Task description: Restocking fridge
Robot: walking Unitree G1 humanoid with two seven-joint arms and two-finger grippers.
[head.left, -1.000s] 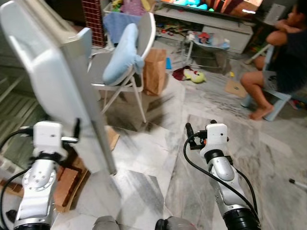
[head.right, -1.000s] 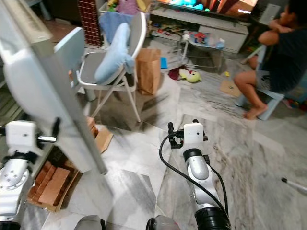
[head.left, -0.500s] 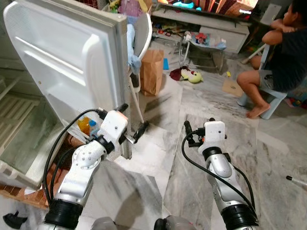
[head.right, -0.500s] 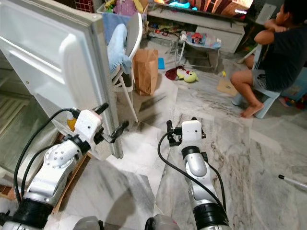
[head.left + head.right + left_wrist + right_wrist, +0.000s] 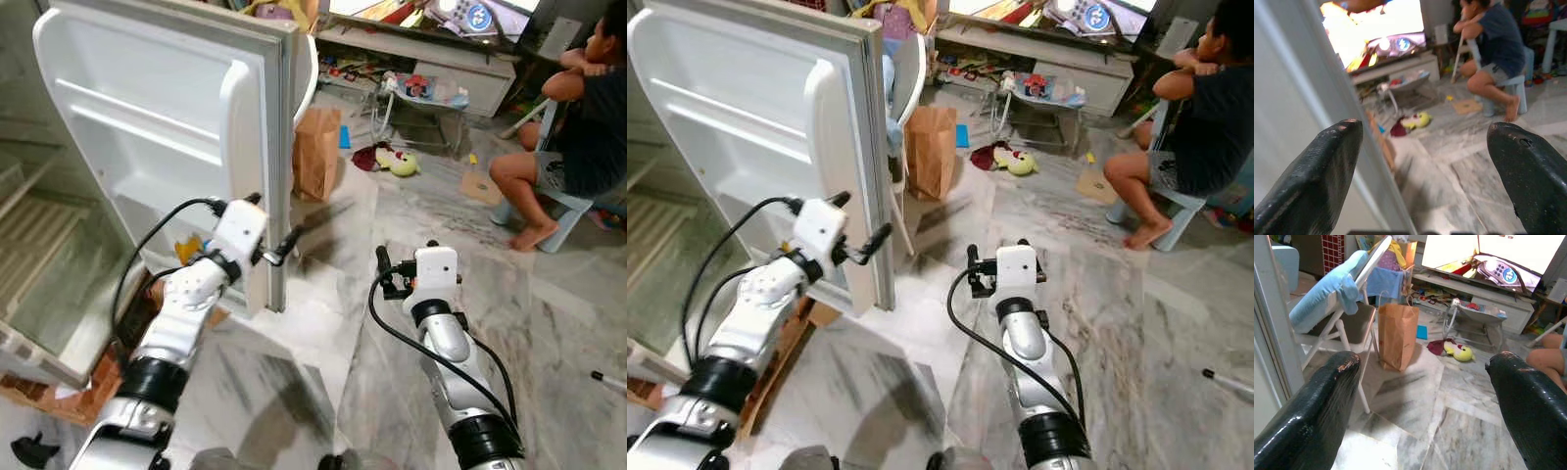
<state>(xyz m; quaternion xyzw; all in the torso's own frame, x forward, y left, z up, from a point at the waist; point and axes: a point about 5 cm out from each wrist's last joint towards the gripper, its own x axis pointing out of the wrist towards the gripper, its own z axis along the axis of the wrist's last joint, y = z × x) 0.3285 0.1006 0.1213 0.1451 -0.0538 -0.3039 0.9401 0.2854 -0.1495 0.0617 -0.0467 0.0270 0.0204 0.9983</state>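
Head views bright and evenly lit; I read soft shadows on the marble floor (image 5: 411,225). TV screen (image 5: 1474,249) blown out to glare in both wrist views. Left wrist view soft in the background, its near fingers (image 5: 1312,181) sharp. Straight lines bow towards the frame edges.

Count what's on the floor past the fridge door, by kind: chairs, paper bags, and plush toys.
Chairs: at least 2
Paper bags: 1
Plush toys: 1
Total: at least 4
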